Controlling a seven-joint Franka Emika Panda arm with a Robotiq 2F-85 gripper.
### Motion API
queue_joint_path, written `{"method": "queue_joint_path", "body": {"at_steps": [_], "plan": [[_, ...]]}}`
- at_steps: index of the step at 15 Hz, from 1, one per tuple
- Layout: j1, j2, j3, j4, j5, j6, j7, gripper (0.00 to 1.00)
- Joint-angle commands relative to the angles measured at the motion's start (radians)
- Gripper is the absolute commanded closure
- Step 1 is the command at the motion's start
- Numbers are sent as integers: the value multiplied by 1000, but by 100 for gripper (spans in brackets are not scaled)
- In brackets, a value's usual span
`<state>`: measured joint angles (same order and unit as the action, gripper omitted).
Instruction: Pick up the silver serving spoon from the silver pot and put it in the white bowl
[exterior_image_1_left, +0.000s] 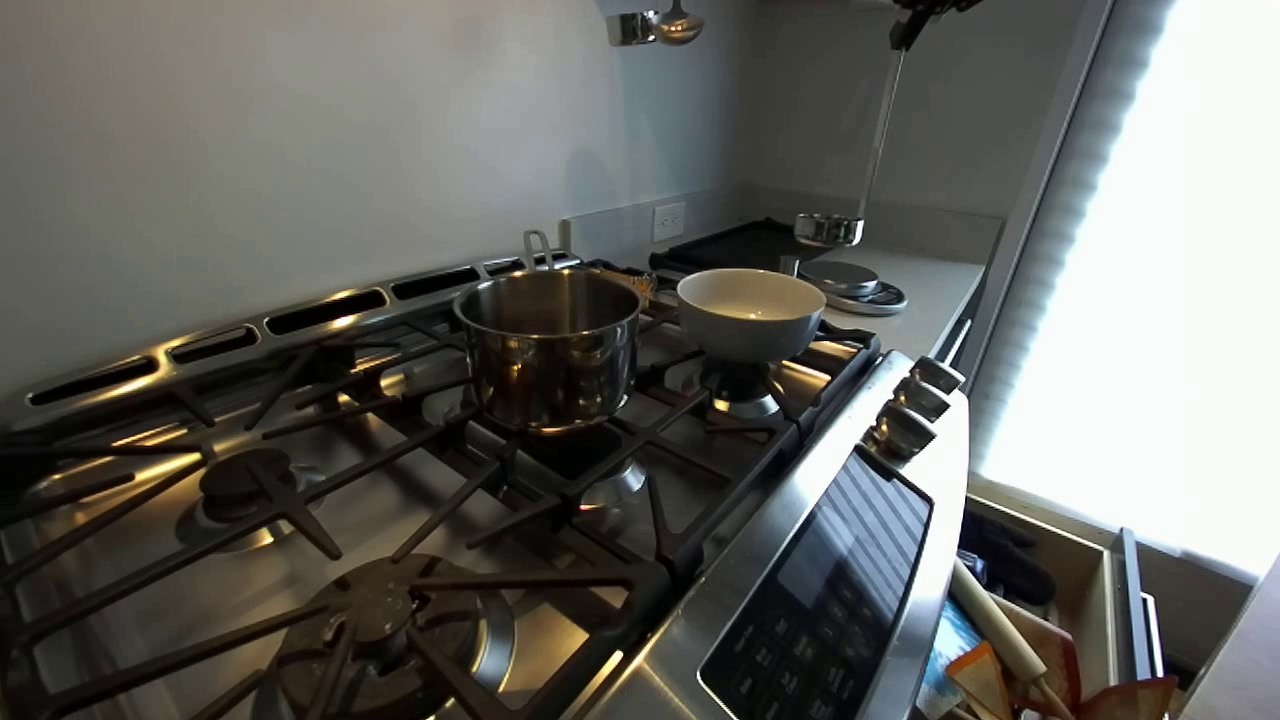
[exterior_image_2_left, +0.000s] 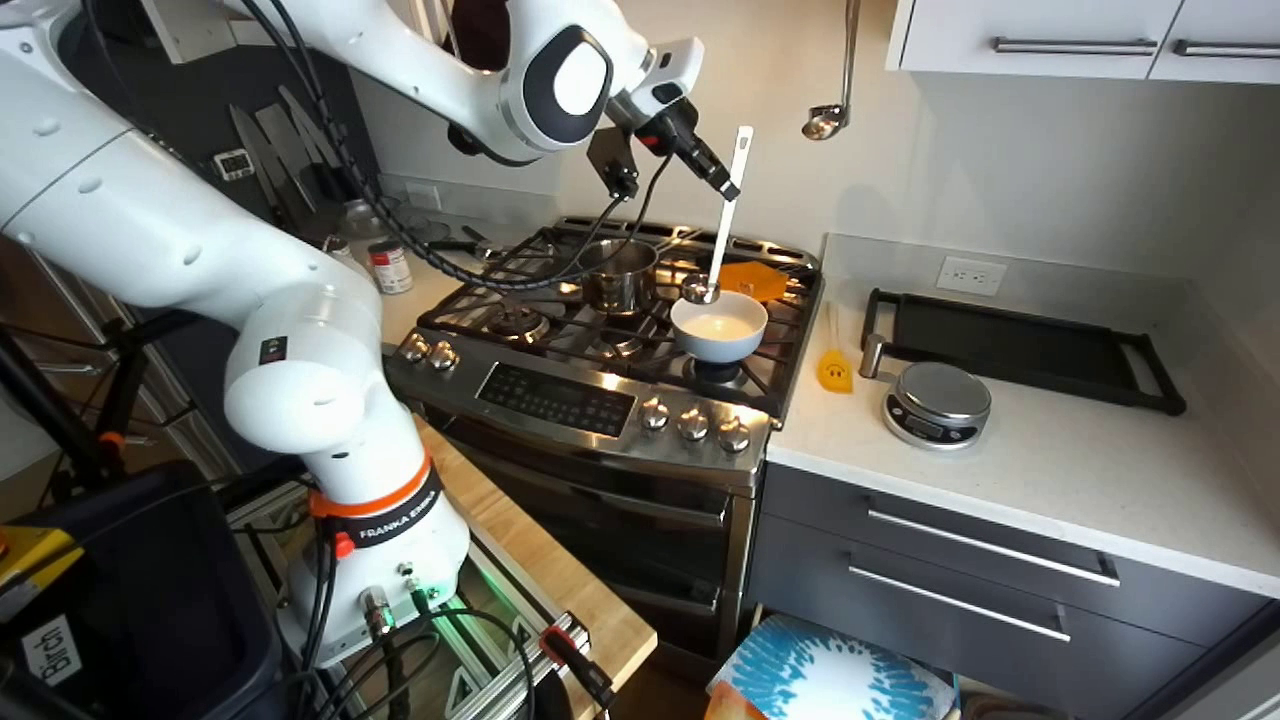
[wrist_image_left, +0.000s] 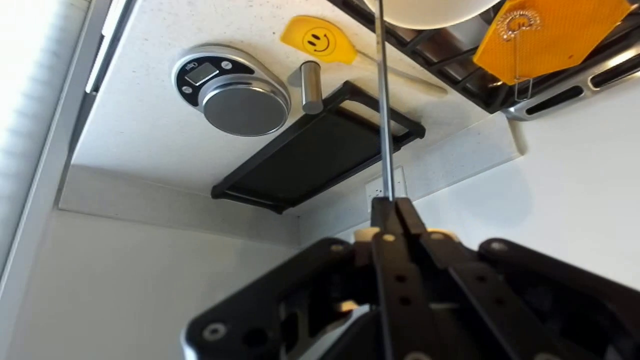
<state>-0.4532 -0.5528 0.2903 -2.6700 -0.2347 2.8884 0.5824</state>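
The pot (exterior_image_1_left: 552, 365) is shiny metal, the bowl (exterior_image_1_left: 750, 338) smooth.

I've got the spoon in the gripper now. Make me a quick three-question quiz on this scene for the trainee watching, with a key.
1. True or false: the spoon rests inside the bowl.
2. The pot stands on: (a) the counter, (b) the stove, (c) the scale.
3. Fill in: the gripper is shut on the spoon's ____.

Key: 1. False, it hangs in the air. 2. b. 3. Handle.
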Motion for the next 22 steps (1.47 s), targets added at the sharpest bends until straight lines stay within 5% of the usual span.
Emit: {"method": "queue_joint_path", "body": {"at_steps": [1,22], "plan": [[-73,-26,97,-37,-18,26,74,99],[-373,349,366,185,-100,77,102,99]]}}
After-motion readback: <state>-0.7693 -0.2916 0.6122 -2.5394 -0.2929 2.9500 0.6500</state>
